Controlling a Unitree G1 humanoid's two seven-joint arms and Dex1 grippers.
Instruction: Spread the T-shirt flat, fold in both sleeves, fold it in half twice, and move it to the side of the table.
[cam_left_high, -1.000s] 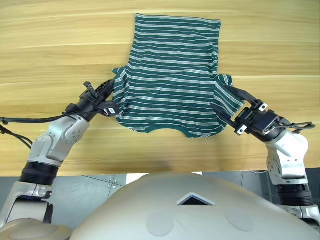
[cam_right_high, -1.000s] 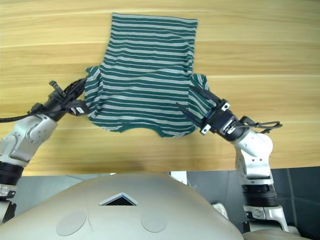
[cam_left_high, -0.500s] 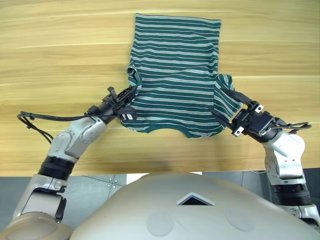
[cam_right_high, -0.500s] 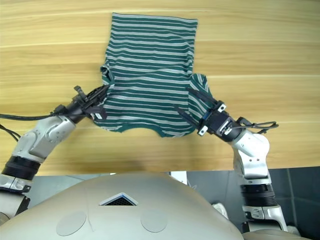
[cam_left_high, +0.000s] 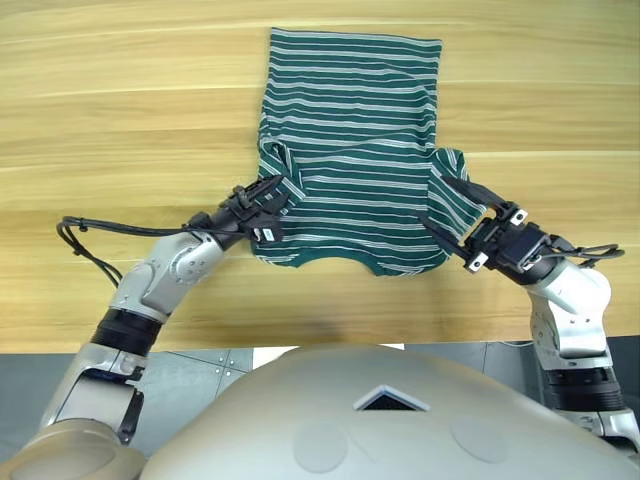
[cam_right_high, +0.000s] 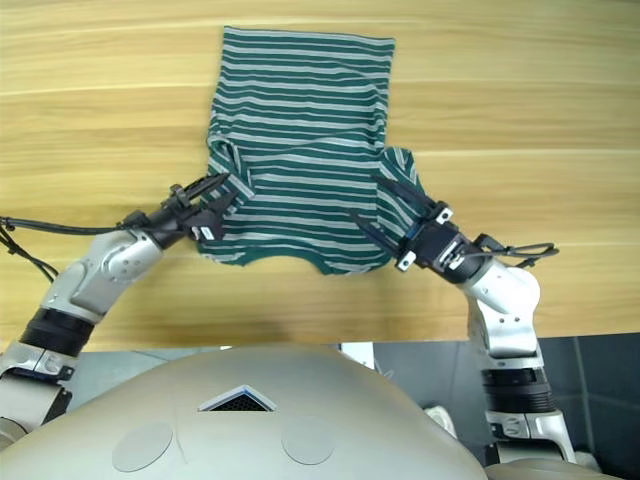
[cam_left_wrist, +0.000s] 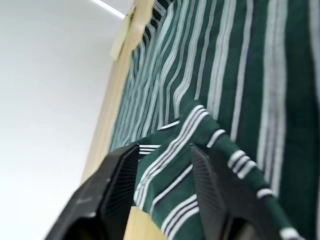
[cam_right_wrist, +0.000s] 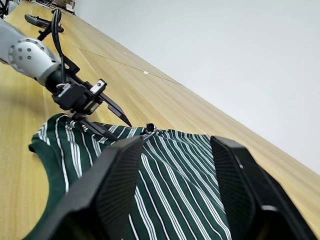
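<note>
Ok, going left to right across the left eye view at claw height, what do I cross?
Black cable → left claw, opening at the left sleeve → T-shirt body → right claw, open around the right sleeve.

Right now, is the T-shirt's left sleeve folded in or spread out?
Partly folded in: the left sleeve is over the T-shirt body, with the left gripper opening at it.

Bright, even light fell from above on the wooden surface (cam_left_high: 120, 110), and the T-shirt (cam_left_high: 350, 120) was evenly lit. Soft, thin shadows lay just beside the T-shirt's near hem. Away from the T-shirt the surface's plank lines bowed. Beyond the T-shirt, the wall (cam_right_wrist: 225, 40) was washed pale.
</note>
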